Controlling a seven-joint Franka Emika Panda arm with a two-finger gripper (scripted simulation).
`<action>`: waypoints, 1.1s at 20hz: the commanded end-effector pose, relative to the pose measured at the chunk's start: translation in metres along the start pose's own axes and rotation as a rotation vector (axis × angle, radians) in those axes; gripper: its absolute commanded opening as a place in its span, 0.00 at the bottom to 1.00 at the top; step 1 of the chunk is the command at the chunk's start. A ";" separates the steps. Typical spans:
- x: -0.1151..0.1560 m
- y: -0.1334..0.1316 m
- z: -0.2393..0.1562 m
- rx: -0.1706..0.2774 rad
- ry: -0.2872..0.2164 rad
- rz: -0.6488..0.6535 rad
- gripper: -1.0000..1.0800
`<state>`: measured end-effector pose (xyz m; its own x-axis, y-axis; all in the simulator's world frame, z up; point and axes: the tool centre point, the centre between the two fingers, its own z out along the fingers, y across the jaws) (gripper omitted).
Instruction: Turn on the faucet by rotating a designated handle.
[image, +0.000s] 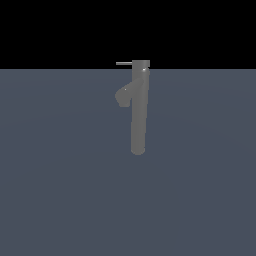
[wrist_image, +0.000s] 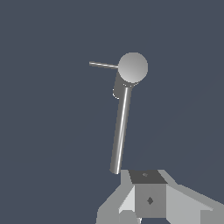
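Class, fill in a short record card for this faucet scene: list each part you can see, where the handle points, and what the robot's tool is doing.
faucet: tall grey column, upright on a flat surface
spout: short, angled stub toward the exterior view's left
handle: thin rod from the cap, pointing to the exterior view's left
tool: only partly seen in the wrist view, apart from the faucet; open or shut unclear
contact with handle: none

1. You're looking at a bare simulated test scene, not a real room: flat, untextured slate-blue ground (image: 60, 200) under a solid black backdrop.
2. The only fixture is a plain grey faucet (image: 138, 115), rendered without texture.
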<state>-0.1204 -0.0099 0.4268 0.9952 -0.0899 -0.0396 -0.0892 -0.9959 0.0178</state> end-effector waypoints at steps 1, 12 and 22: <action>0.022 -0.003 0.010 0.000 0.005 0.016 0.00; 0.110 -0.018 0.067 0.008 0.026 0.085 0.00; 0.155 -0.027 0.109 0.018 0.036 0.126 0.00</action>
<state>0.0268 0.0007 0.3159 0.9779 -0.2089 -0.0045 -0.2089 -0.9779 0.0039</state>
